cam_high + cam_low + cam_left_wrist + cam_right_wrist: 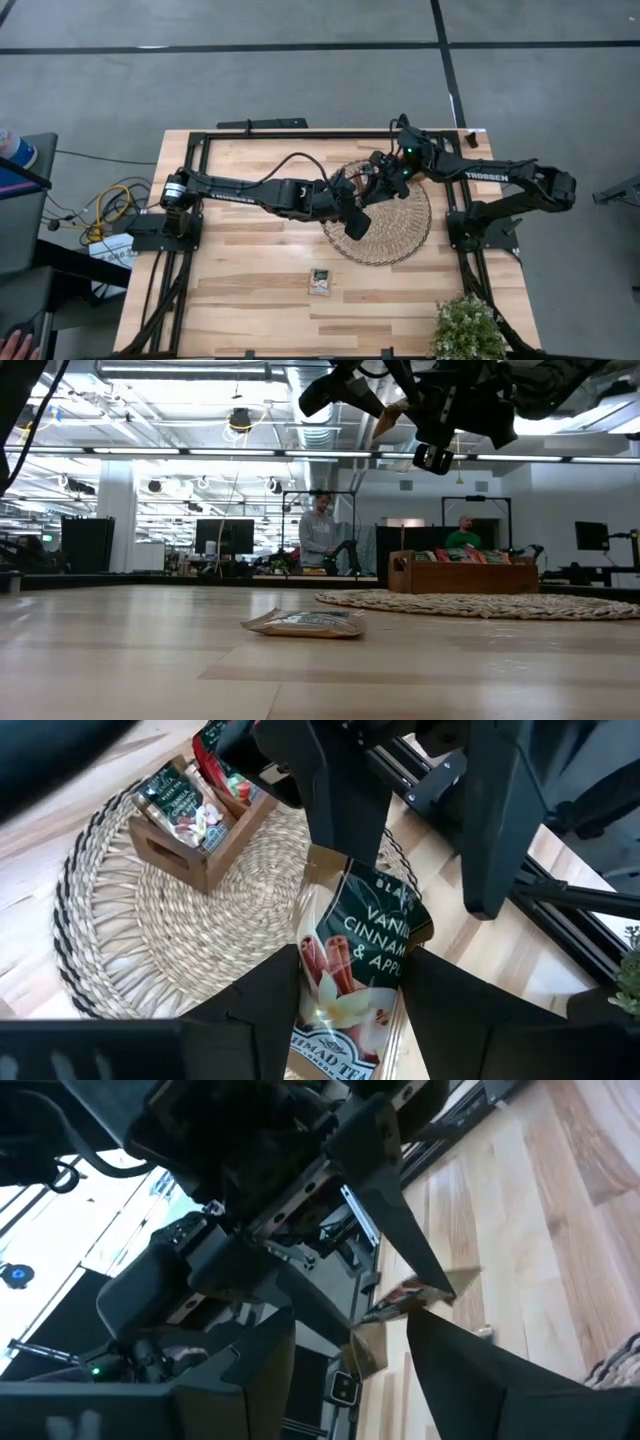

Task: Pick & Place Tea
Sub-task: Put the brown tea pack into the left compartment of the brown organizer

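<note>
Up close, a sachet (305, 623) lies loose on my surface (150, 660).
Beyond it, over the wicker mat (400, 240), my left jaws (345, 1010) clamp a green sachet (355, 960); my right jaws (385, 1320) are still closing on its corner. Further back, the tray (195, 855) holds more.

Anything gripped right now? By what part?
The left gripper holds a tea sachet by its lower edge, above the wicker mat. The right gripper is closing on that sachet's far corner; it has no hold there yet.
</note>
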Motion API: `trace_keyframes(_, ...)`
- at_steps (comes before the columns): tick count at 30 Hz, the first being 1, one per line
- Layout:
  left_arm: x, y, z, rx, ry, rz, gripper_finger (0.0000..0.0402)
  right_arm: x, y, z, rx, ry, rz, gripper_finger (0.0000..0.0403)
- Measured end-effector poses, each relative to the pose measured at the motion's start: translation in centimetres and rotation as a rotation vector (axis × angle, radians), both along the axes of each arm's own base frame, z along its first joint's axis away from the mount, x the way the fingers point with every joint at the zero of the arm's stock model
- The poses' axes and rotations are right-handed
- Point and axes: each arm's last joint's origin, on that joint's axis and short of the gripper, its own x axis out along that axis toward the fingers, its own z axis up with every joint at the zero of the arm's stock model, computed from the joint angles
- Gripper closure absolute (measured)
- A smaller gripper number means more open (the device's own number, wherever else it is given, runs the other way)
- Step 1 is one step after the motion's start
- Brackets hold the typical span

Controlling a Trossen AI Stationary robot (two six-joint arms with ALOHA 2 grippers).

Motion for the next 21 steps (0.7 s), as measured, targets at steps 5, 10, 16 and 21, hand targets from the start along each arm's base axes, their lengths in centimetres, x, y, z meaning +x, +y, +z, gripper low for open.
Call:
trace_keyframes(5,0.02,0.29,0.00,0.000,0.000,0.007,0.0237,0.00,-0.01,0.03,0.001,0.002,-0.003,0.0240)
trace_keyframes(10,0.05,0.82,0.00,-0.001,-0.001,0.020,0.0237,0.05,0.17,-0.05,0.003,0.011,0.001,0.0270)
trace_keyframes(16,0.06,0.90,-0.03,-0.015,-0.005,0.032,0.0237,0.08,0.01,-0.07,-0.007,0.016,-0.039,0.0296)
trace_keyframes(21,0.07,0.91,-0.02,-0.015,-0.006,0.033,0.0237,0.10,-0.02,-0.07,-0.012,0.014,-0.051,0.0323)
